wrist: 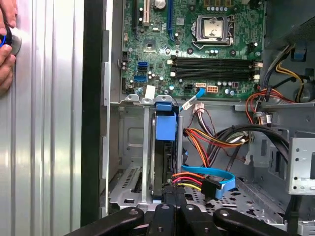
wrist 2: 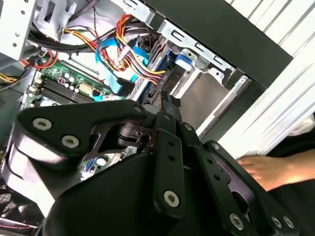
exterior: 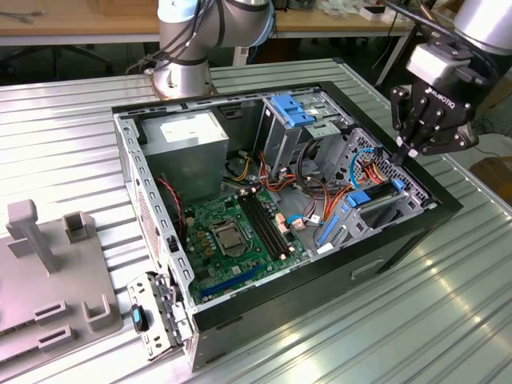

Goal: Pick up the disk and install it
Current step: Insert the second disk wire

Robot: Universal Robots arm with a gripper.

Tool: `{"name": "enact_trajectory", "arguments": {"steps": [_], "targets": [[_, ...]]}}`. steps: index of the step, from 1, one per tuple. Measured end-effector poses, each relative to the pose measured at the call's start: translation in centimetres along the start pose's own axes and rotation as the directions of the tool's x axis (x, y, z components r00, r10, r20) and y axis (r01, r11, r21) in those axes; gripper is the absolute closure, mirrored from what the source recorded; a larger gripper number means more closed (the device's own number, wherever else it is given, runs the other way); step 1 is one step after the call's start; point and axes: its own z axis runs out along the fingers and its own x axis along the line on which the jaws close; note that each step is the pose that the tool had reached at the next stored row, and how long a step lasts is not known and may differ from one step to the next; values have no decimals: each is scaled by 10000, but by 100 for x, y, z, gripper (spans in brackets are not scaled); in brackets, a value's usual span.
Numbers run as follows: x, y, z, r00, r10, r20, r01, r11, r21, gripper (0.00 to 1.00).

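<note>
While in bay, disk (wrist: 164, 162) upright.

Disk (wrist: 165, 162) mostly hidden in bay; hand (wrist: 6, 49) cut by edge.

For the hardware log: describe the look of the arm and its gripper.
The arm has silver-grey tube sections and light blue joint caps, with a black cable running along it. The gripper is matt black, built of angular linkage plates joined by silver pins, with white lettering on its body. Its black fingers taper to narrow tips.
</note>
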Motion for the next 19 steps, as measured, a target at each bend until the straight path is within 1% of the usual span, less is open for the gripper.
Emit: {"name": "enact_trajectory", "arguments": {"steps": [1,2,3,4,6,7,8,10,11,13,15,16,17,18,19], "targets": [[-50,-2,-13,9999,-3,-128,3,10000,-4,89],[-94,-4,-20,9998,-5,-199,5,10000,-7,89],[-128,-5,-25,9997,-6,-247,6,10000,-9,89],[-179,-7,-34,9995,-8,-311,8,10000,-11,89],[-224,-9,-39,9994,-9,-344,8,10000,-12,89],[-266,-10,-42,9993,-9,-368,9,10000,-17,89],[-329,-12,-45,9992,-12,-403,10,10000,-44,89],[-374,-14,-49,9991,-21,-418,16,9999,-122,89],[-384,-15,-49,9991,-27,-432,20,9998,-184,89],[-385,-16,-48,9986,-32,-534,21,9998,-207,89],[-385,-16,-49,9985,-33,-546,22,9998,-208,89],[-386,-16,-49,9985,-33,-546,22,9998,-208,83],[-390,-17,-49,9985,-34,-555,22,9998,-208,83],[-408,-18,-49,9981,-36,-619,23,9998,-211,76],[-431,-19,-46,9974,-39,-722,23,9998,-215,76]]}}
